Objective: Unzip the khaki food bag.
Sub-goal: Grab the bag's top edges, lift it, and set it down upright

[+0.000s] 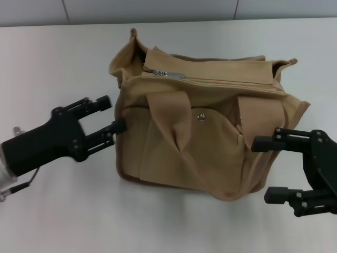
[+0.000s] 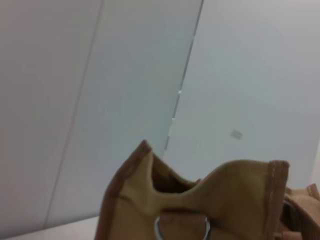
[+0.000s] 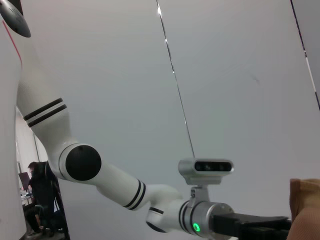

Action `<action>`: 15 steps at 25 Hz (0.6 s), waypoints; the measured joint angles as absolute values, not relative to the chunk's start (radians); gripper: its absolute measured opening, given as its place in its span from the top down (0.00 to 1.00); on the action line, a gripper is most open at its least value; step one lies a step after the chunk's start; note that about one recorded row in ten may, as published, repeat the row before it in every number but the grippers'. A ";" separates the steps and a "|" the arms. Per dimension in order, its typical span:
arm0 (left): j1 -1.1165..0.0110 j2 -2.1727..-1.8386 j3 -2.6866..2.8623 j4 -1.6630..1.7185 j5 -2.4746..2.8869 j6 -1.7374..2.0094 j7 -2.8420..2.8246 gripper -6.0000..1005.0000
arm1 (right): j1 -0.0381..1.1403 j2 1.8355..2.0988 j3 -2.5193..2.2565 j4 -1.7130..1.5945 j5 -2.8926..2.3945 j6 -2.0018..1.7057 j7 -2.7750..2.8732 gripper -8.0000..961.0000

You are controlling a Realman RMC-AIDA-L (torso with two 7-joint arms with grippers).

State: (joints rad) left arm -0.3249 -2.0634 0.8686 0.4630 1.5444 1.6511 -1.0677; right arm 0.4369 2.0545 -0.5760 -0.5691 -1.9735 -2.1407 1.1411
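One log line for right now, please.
khaki food bag zipped, pull at its left end | left gripper open at bag's left side | right gripper open, right side

The bag (image 1: 205,132) was khaki-tan all over, straps and pocket alike, with a darker brown edging along its seams and bottom rim. Its zipper pull (image 1: 171,74) and the snap (image 1: 200,117) on the front pocket were silver, as was the ring (image 2: 181,231) at the bag's end in the left wrist view. Both grippers, left (image 1: 111,114) and right (image 1: 266,168), were matt black. The table (image 1: 63,58) was plain white, and the wall (image 1: 158,9) at the far side was pale grey with thin dark seams. In the right wrist view the left arm (image 3: 105,175) was white with paired black bands, a black joint cap and a green light (image 3: 196,227) at the wrist.
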 joint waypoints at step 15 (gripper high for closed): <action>-0.371 -2.069 0.884 0.408 1.549 1.608 -1.022 0.65 | 0.430 2.059 -0.574 -0.569 -1.974 -2.130 1.139 0.18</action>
